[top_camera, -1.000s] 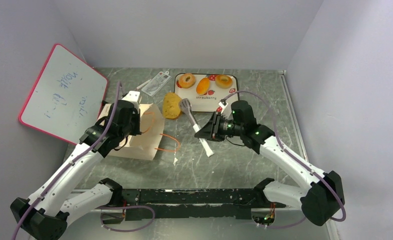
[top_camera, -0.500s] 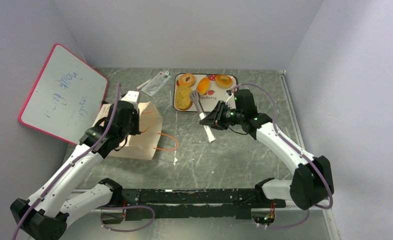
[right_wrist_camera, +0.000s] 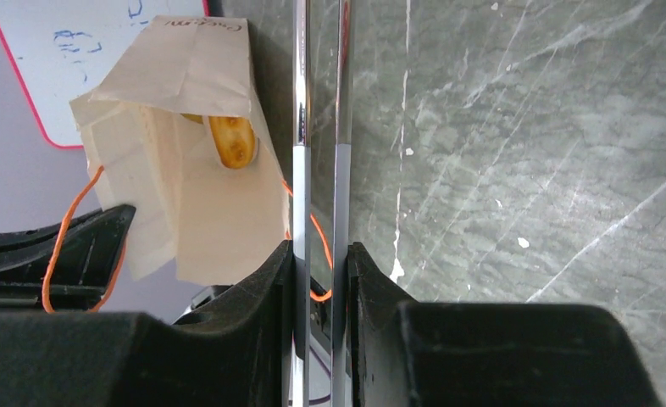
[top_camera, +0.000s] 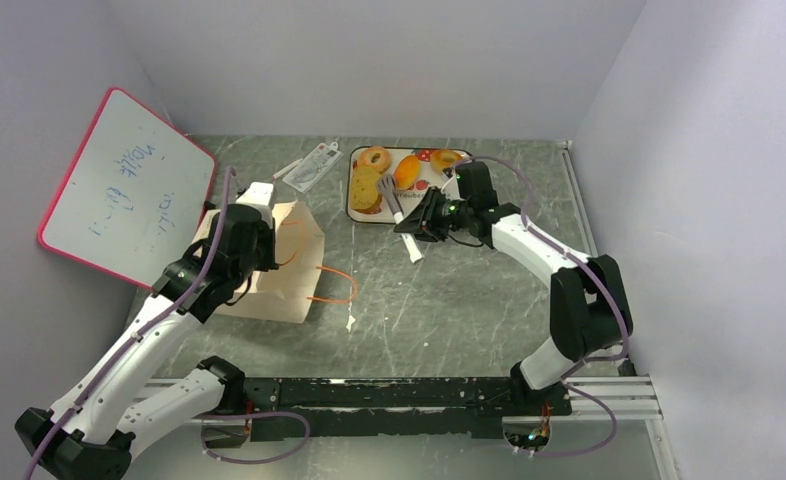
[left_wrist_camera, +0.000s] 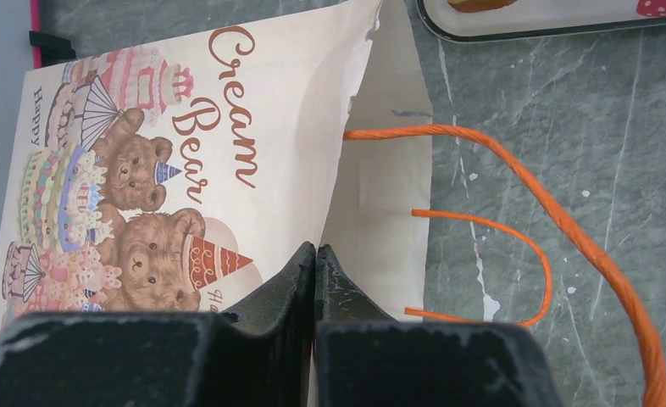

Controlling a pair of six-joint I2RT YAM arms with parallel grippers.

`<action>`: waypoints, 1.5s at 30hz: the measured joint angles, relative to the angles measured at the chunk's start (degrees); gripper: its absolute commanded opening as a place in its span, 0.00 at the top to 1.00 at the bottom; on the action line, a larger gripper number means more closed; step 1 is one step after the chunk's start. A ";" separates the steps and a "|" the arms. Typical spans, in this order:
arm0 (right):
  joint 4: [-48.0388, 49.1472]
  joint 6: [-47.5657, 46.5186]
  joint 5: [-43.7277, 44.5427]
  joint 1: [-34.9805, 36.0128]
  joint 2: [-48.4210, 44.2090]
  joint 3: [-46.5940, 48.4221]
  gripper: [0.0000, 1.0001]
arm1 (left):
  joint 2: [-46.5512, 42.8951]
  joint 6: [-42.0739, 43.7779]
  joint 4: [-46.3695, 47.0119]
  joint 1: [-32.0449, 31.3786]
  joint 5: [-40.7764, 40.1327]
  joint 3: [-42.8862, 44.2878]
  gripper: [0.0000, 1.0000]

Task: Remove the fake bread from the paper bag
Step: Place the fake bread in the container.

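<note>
**Two arms over a marbled surface: bag at left, tray of bread at the back**

I am looking down on a grey-green marbled surface (top_camera: 449, 300) closed in by plain pale walls on three sides. At far left a whiteboard (top_camera: 124, 190) with a pink-red frame leans against the wall, with blue scribble on it.

Just right of it the paper bag (top_camera: 289, 275) lies with its mouth facing right. It is cream and printed with bears and "Cream Bear". My left claw (left_wrist_camera: 315, 254) is pressed together on the edge of that mouth, pinching the paper. The right wrist camera shows one bun (right_wrist_camera: 232, 142) and part of a second, yellow piece inside the open bag. Two orange loop handles (top_camera: 334, 285) trail from the mouth onto the surface.

Behind the bag a clear plastic packet (top_camera: 309, 165) lies near the back wall. Right of it a white tray (top_camera: 393, 155) holds the other fake bread (top_camera: 406, 171): two rings, an oval bun and a paler yellow piece.

My right claw (right_wrist_camera: 321, 254) is clamped on a pair of tongs (top_camera: 412, 250). Their grey head is over the tray beside the yellow piece. Their white handle juts out across the surface between tray and bag. The right arm crosses the tray's right corner and hides part of one ring.
</note>
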 measured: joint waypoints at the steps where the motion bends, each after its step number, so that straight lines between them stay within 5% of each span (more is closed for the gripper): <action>1: 0.09 -0.04 -0.15 -0.09 0.46 0.26 1.00 | 0.00 0.00 0.11 0.00 0.00 -0.04 0.93; 29: 0.55 0.11 -4.63 -2.82 8.04 2.38 1.00 | 0.48 -0.31 1.22 0.00 0.09 -0.11 0.93; 37: -0.13 0.04 -4.00 -2.99 9.79 3.23 0.75 | -1.22 -1.18 1.18 0.00 0.09 -0.11 0.93; 45: -0.17 0.11 -3.30 -3.17 9.88 3.23 0.67 | -2.38 -1.77 1.16 0.00 0.09 -0.11 0.93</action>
